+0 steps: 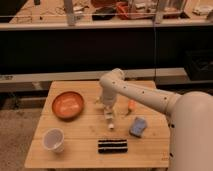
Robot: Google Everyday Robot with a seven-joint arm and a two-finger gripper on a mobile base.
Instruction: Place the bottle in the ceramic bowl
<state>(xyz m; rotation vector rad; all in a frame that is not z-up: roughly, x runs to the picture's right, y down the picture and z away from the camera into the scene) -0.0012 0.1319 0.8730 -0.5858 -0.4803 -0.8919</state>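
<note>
Jaws released, low at table (80,150) middle, masking bottle (110,122) top; ceramic bowl (68,104) well apart.

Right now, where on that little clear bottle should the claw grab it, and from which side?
Probably around the middle of its slim body, coming straight down from above. The bottle seems to lie low on the table, so its long sides are the easiest faces to pinch, and the open claw hangs just over it.
</note>
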